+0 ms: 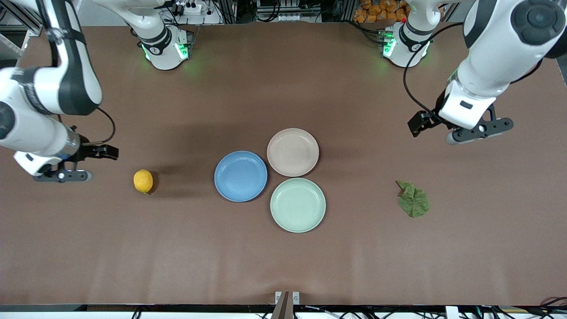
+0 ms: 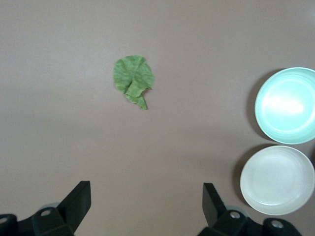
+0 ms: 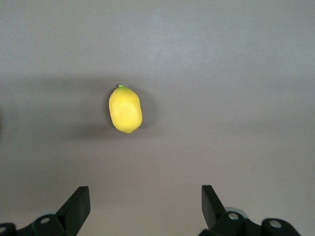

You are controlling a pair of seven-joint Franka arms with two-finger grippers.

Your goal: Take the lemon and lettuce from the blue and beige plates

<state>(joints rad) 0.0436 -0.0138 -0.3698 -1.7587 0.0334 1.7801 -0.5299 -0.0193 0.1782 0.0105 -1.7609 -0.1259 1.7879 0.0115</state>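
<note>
My right pincer point(image 1: 62, 176) hangs wide and empty over the bare brown desk point(image 1: 283, 266) at the right arm's end, and the small oval yellow lemon point(image 1: 143, 181) lies on the desk just beside it, toward the plates; in my right wrist view the lemon point(image 3: 125, 109) sits between the lines of my two spread black fingers point(image 3: 75, 209), apart from them. My left pincer point(image 1: 480, 130) also hangs wide and empty, over the desk at the left arm's end, and the flat crinkled dark green lettuce leaf point(image 1: 413, 199) lies on the desk nearer to the front camera than the spot under it; in my left wrist view the leaf point(image 2: 133, 79) is well clear of my fingers point(image 2: 76, 204). Neither the lemon nor the lettuce is on a plate. The round medium blue plate point(image 1: 240, 176), the pale pinkish beige plate point(image 1: 293, 152) and the pale mint-green plate point(image 1: 297, 204) cluster in the middle of the desk, rims touching or nearly so, and all three carry nothing. Open desk surrounds both the lemon and the leaf on every side, well away from the desk's edges. My right arm is cut off by the front view's edge, and each wrist view shows only my fingers' tips.
</note>
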